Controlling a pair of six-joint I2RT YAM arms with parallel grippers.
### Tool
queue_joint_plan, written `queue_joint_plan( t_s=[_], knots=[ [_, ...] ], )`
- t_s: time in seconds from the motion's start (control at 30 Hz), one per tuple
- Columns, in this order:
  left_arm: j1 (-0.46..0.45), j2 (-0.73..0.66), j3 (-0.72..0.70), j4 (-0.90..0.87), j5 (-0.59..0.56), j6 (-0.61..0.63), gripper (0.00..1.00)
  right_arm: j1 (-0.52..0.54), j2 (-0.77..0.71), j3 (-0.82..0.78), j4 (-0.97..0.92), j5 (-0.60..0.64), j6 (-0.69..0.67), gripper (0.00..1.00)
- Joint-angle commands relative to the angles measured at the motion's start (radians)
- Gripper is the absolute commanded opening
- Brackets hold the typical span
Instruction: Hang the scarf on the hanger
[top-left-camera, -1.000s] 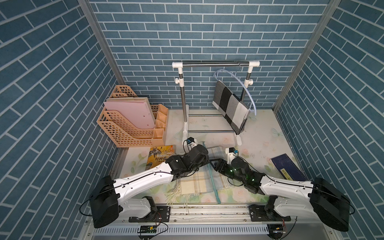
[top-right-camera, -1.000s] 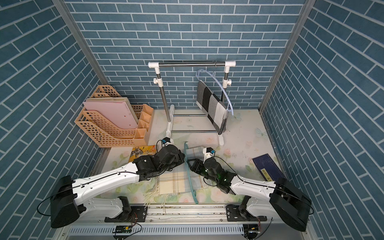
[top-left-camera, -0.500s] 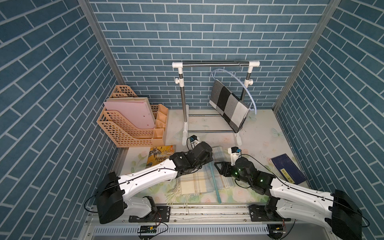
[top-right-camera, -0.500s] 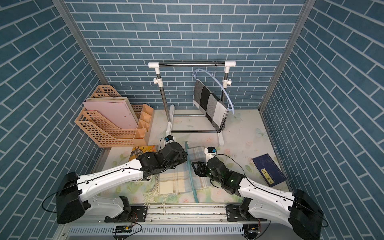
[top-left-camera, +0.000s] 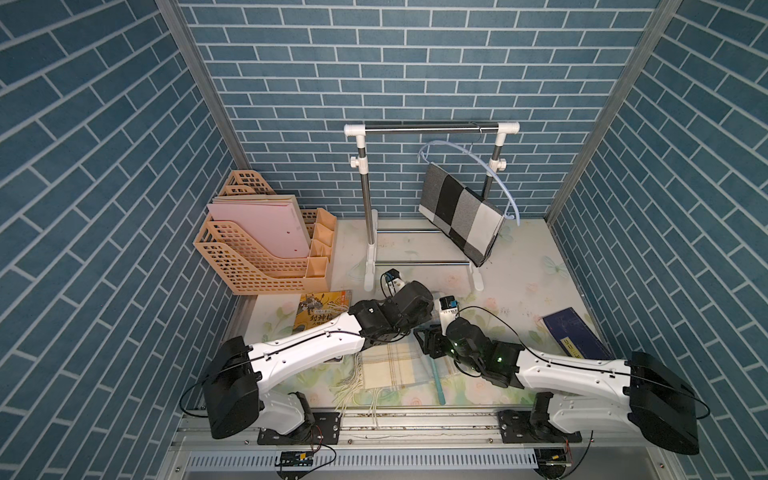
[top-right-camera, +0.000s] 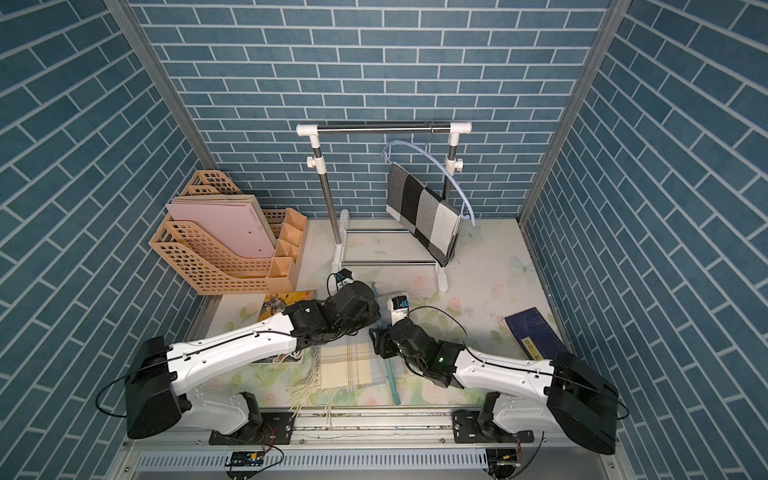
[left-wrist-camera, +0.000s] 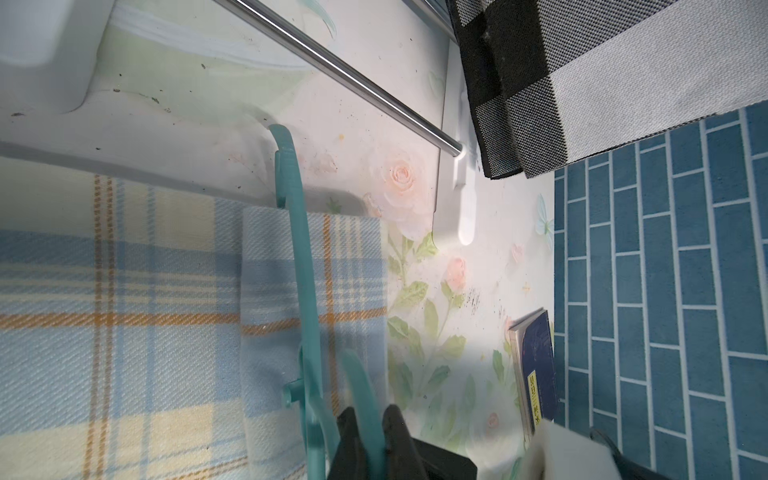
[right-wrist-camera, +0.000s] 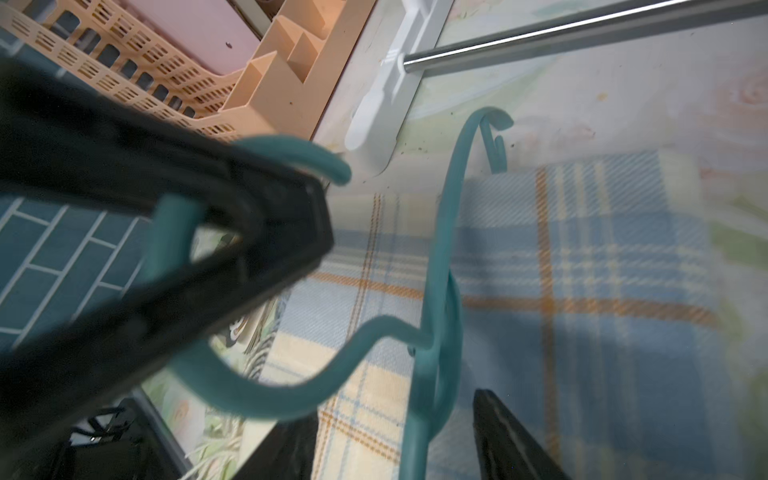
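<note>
- My left claw (left-wrist-camera: 371, 417) is clamped shut on the hook of the teal hanger (left-wrist-camera: 305, 274), and the hook runs straight through its grip.
- My right claw (right-wrist-camera: 390, 419) stands open with one jaw on each side of one of the hanger's bars. As far as I can see it grips nothing.
- The plaid scarf (top-left-camera: 390, 368) lies folded flat on the bench (top-left-camera: 519, 266), in the middle by the near edge, with its fringe trailing toward me.
- The hanger sits at the right part of the scarf. One arm runs near to far across the cloth, and its far tip reaches just past the scarf's far edge.
- I can't tell whether the hanger rests on the cloth's lower layer or hangs just above it.
- Done, by my reading: the hanger is secured in one claw.
- The scarf's end is already folded over the hanger's lower bar, and neither claw has hold of the scarf.
- Left, as I judge it: lift the hanger with the scarf on it and hang it on the rack.
- On the far side stands the clothes rack (top-left-camera: 432, 129), where a checked scarf (top-left-camera: 457, 212) hangs toward the right end. The finished hanger may belong there too.
</note>
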Motion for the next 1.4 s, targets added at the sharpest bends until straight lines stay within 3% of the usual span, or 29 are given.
queue_joint_plan(
  t_s=[0.0,0.2,0.37,0.67,1.0,1.2,1.37],
  knots=[
    [-0.004,0.016,0.011,-0.035,-0.001,0.000,0.25,0.004,0.050,0.036,-0.004,0.076,-0.049,0.63],
    [-0.004,-0.016,0.007,-0.024,0.005,0.023,0.52,-0.001,0.091,0.049,-0.040,0.121,-0.036,0.62],
    [-0.004,-0.038,0.007,-0.028,0.000,0.034,0.61,-0.025,0.084,0.033,-0.044,0.134,-0.014,0.61],
    [-0.004,-0.086,0.015,-0.017,0.017,0.122,0.89,-0.052,0.032,-0.002,-0.058,0.133,0.000,0.61],
    [0.036,-0.296,-0.297,0.205,0.074,0.157,0.89,-0.073,-0.040,-0.071,-0.060,0.107,0.004,0.51],
    [0.089,-0.212,-0.476,0.467,0.222,0.125,0.83,-0.073,-0.043,-0.075,-0.039,0.082,-0.005,0.46],
    [0.118,-0.067,-0.529,0.672,0.352,0.099,0.80,-0.074,-0.047,-0.075,-0.038,0.076,-0.012,0.45]
  ],
)
